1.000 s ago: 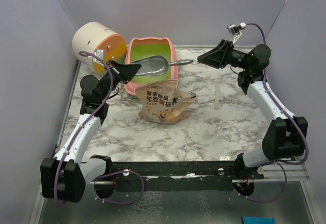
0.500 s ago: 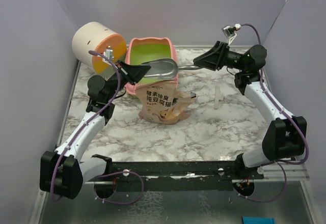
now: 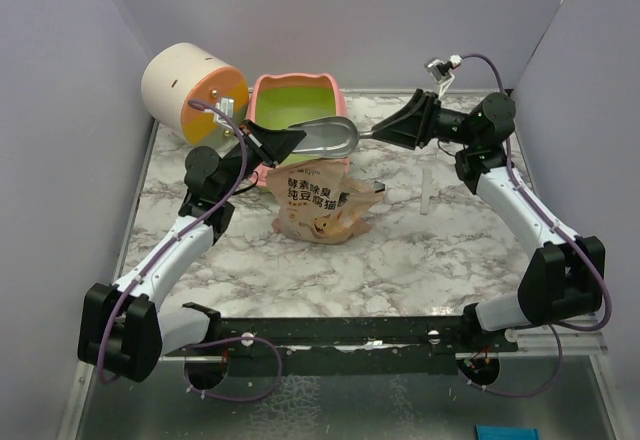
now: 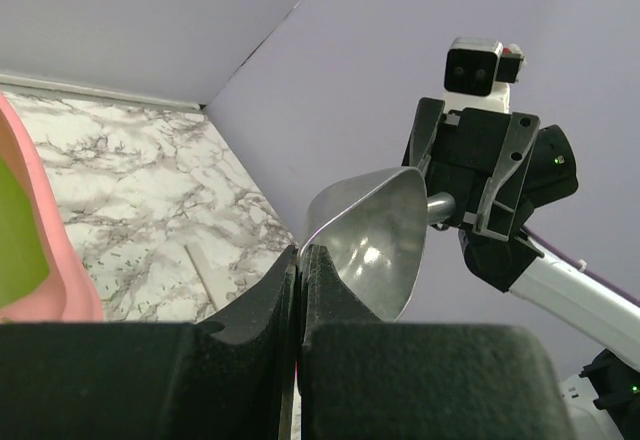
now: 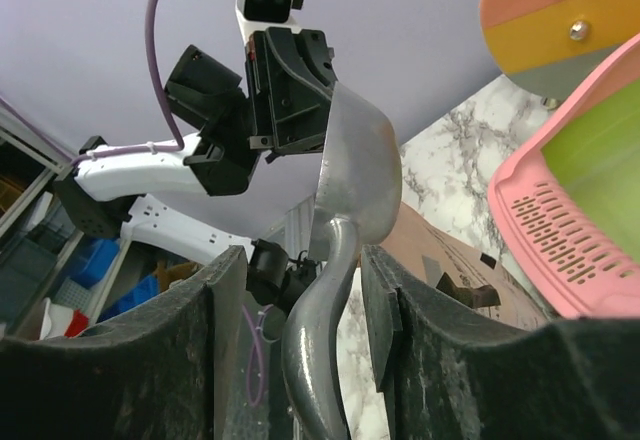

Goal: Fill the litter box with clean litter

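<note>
Containers are grouped at the back left of the marble-patterned table (image 3: 420, 250). The litter box (image 3: 290, 100) is set against the back edge, left of centre, and only its lime-green floor is seen inside from above. Its slotted ledge (image 5: 560, 250) is shown in the right wrist view. Just to its left a cream-and-orange cylinder (image 3: 185, 85) is laid on its side, its orange end turned toward the box. Against the box's near wall a tan printed pouch (image 3: 318, 200) is slumped; what is in it cannot be told. A grey metal scoop (image 3: 330, 138) is held in the air over the box's near end, and the shiny inside of its bowl is shown in the left wrist view. The bowl's rim is pinched by the left gripper (image 3: 297, 140), whose fingers are pressed together. The scoop's handle (image 5: 320, 360) is straddled by the right gripper (image 3: 383, 132), whose fingers (image 5: 225, 360) are spread, with a gap seen on either side. A thin white stick (image 3: 425, 192) is laid on the table, well right of the pouch.
</note>
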